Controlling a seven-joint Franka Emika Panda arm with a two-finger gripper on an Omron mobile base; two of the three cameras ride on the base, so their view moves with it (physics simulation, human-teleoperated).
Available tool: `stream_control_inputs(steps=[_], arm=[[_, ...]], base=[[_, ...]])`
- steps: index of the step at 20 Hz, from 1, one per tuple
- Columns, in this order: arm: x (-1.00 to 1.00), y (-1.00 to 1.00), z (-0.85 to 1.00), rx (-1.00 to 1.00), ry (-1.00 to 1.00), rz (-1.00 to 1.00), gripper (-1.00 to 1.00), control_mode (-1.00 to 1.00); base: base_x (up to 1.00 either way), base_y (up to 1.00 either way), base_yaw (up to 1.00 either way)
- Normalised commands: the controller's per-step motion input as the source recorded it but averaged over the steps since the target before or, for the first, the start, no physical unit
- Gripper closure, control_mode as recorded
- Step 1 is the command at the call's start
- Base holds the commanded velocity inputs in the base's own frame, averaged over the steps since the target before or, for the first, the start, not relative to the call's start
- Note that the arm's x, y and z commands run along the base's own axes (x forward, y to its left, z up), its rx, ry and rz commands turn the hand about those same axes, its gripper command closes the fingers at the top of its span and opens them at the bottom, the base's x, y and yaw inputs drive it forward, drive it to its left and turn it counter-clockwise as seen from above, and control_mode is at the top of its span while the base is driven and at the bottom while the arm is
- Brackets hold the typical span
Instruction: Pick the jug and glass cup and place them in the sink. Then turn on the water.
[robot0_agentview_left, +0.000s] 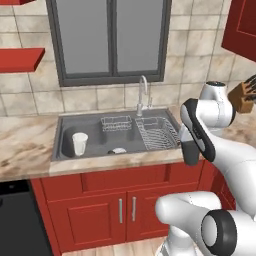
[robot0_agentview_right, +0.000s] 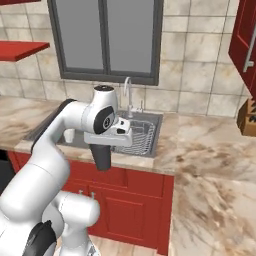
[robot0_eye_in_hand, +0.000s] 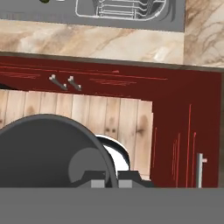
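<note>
Your pale jug (robot0_agentview_left: 79, 143) stands upright in the left basin of the grey sink (robot0_agentview_left: 62, 135). Your dark glass cup (robot0_eye_in_hand: 52, 151) hangs gripped above the floor.

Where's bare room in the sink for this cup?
The sink's left basin floor, between the jug and the middle divider, looks bare enough for the glass cup. The right basin is crowded by a wire rack; a smaller rack lines the back.

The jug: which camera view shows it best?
The left base view. There the jug stands upright and whole in the left basin of the sink. In the right base view just a small pale part of it peeks past the arm. The hand view catches the sink's rack end.
</note>
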Motion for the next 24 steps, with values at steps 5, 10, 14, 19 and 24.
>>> stream_control_inputs(steps=[5, 10, 14, 19, 24], arm=[[0.0, 0.0, 0.0, 0.0, 0.0, 0.0, 1.0, 1.0], [0.0, 0.0, 0.0, 0.0, 0.0, 0.0, 1.0, 1.0], [0.0, 0.0, 0.0, 0.0, 0.0, 0.0, 1.0, 1.0], [0.0, 0.0, 0.0, 0.0, 0.0, 0.0, 1.0, 1.0], [0.0, 0.0, 0.0, 0.0, 0.0, 0.0, 1.0, 1.0]], base=[[0.63, -0.19, -0.07], [0.5, -0.32, -0.08], [0.32, -0.43, -0.04], [0.33, -0.52, 0.0], [0.47, -0.26, 0.0]])
